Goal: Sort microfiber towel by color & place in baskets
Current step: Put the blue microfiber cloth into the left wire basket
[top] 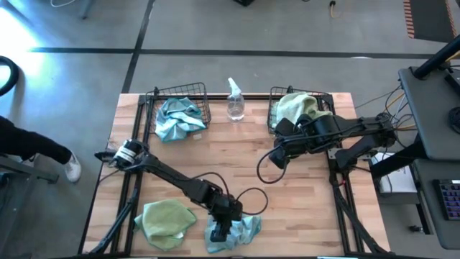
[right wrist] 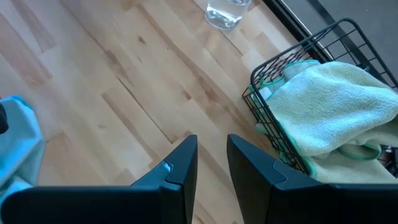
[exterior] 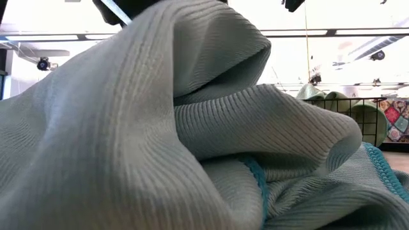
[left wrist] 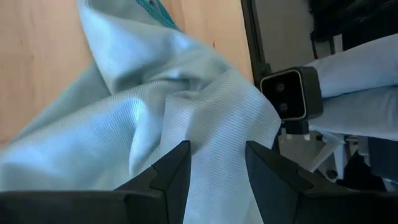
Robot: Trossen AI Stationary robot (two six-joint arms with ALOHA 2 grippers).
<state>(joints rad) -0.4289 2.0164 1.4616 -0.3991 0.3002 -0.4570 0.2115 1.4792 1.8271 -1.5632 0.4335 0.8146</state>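
Note:
A light blue microfiber towel (top: pixel 243 229) lies crumpled at the table's near edge and fills the low view (exterior: pixel 192 128). My left gripper (top: pixel 225 229) is on top of it, with a ridge of cloth between its fingers (left wrist: pixel 217 155). A pale yellow-green towel (top: pixel 167 219) lies flat on the table to its left. The left basket (top: pixel 154 97) holds a blue towel (top: pixel 178 116). The right basket (top: pixel 273 97) holds a yellow-green towel (top: pixel 296 106). My right gripper (top: pixel 277 157) hangs over bare wood in front of that basket, slightly open and empty (right wrist: pixel 212 146). My left gripper is part open over a raised fold of the light blue towel (left wrist: pixel 214 127), coming from above and pointing down. In the low view the cloth rises in a peak toward the gripper, while its lower parts (exterior: pixel 358 191) spread on the table.
A clear spray bottle (top: pixel 235 101) stands between the two baskets at the far side. Black frame rails (top: pixel 338 194) run along the table's left and right edges. The low camera (left wrist: pixel 289 93) sits just in front of the blue towel, at the table's near edge. Bare wood (top: pixel 215 155) lies at the table's middle.

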